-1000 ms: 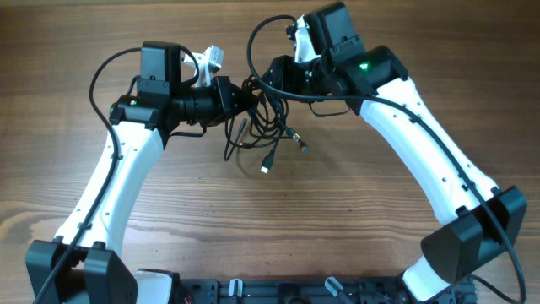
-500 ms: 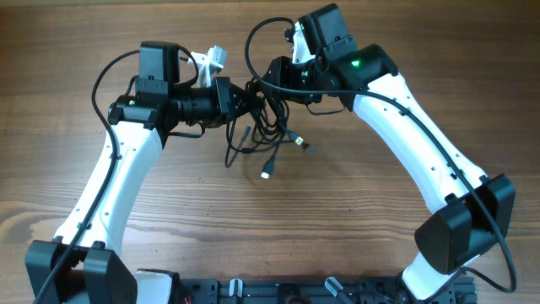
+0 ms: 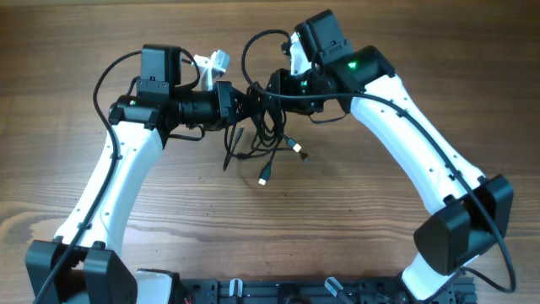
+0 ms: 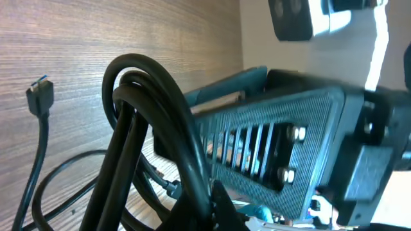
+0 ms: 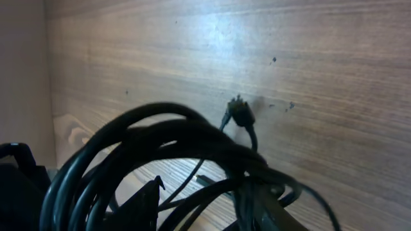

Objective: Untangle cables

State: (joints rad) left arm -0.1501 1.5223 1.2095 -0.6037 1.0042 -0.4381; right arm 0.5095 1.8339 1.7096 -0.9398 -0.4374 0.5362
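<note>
The cables [image 3: 263, 131] are a tangled black bundle held up between my two grippers, with loose plug ends hanging toward the table [image 3: 264, 178]. My left gripper [image 3: 243, 101] is shut on several strands of the bundle. In the left wrist view the cables [image 4: 154, 109] loop over the closed jaws [image 4: 209, 208], and a USB plug [image 4: 38, 96] hangs at the left. My right gripper [image 3: 272, 87] is right against the bundle from the right. In the right wrist view its fingers [image 5: 205, 212] stand apart, with cable loops [image 5: 173, 138] across them and a small plug [image 5: 241, 115] beyond.
The wooden table [image 3: 337, 211] lies under the bundle. A black base rail [image 3: 278, 291] runs along the near edge. The thicker arm wires arc above both wrists [image 3: 253, 46]. The ribbed body of the right gripper [image 4: 270, 154] fills the left wrist view close by.
My right arm has moved down a little, with its gripper still beside the left one. The hanging plug ends have shifted slightly left and down. The left arm has stayed put.
</note>
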